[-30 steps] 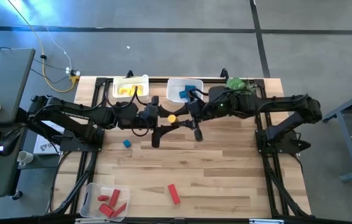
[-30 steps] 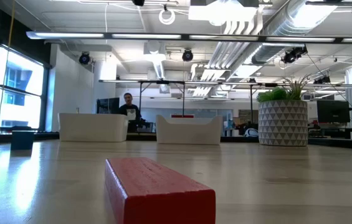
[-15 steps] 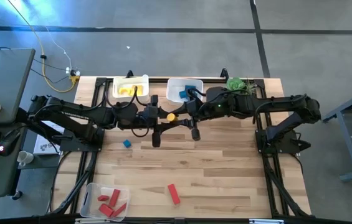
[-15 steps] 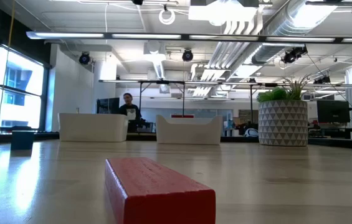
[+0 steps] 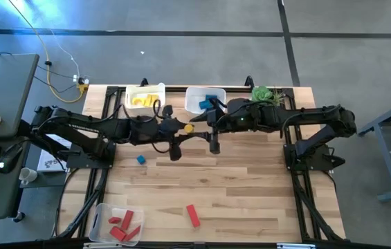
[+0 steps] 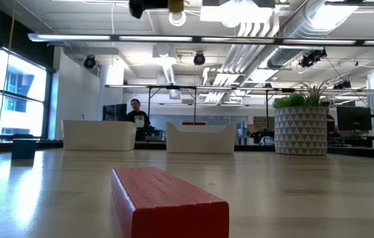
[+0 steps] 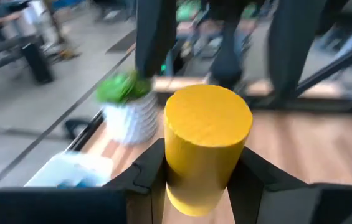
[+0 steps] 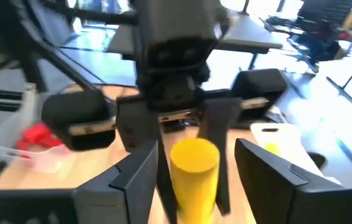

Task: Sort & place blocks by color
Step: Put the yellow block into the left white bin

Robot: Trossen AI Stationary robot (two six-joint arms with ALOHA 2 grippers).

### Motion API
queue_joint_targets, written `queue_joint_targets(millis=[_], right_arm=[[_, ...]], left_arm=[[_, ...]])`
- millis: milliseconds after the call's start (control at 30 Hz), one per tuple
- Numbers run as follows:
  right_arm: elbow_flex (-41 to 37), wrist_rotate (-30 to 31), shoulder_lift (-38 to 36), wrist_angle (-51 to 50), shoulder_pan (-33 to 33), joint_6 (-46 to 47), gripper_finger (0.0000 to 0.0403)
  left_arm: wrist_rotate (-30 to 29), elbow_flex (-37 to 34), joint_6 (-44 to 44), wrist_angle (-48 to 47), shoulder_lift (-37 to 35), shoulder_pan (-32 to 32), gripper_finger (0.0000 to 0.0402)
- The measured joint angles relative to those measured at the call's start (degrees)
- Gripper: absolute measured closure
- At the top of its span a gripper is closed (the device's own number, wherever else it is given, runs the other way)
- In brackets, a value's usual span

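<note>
Yellow cylindrical block (image 7: pixel 208 147), at upper centre of the high view above the table, now sits clamped in the left gripper (image 5: pixel 181 132), the right gripper (image 8: pixel 195 163) having just spread its fingers apart, so the handover looks complete.

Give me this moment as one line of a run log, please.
step: handover mid-air | left tool: shut on yellow cylinder | right tool: open around it | loose on table: red bar, blue cube

Cylinder (image 5: pixel 189 128) in left gripper (image 5: pixel 187 129); right gripper (image 5: pixel 200 126) just beside
</note>
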Motion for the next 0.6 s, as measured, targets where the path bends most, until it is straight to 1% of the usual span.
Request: queue_joint_targets(millis=[100,200,300,500,600], right_arm=[[0.00,2.98,0.00,-1.67,-0.11,-0.03,0.0200],[-0.01,5.30,0.00,-4.31,-0.15,0.26,0.0199],[-0.02,6.39,0.00,-7.05,-0.15,0.32,0.0199],[-0.02,6.55,0.00,-8.80,-0.15,3.15,0.0199],[-0.02,6.55,0.00,-9.45,-0.15,4.13,0.0199]], left_arm=[[-4.15,0.00,-0.01,-6.32,0.00,0.77,0.0301],[-6.40,0.00,-1.24,-14.13,0.00,3.00,0.0301],[-7.81,0.00,-3.74,-21.57,0.00,6.64,0.0301],[-7.45,0.00,-5.99,-29.90,0.00,17.37,0.0301],[-5.30,0.00,-6.10,-32.49,0.00,23.49,0.0301]])
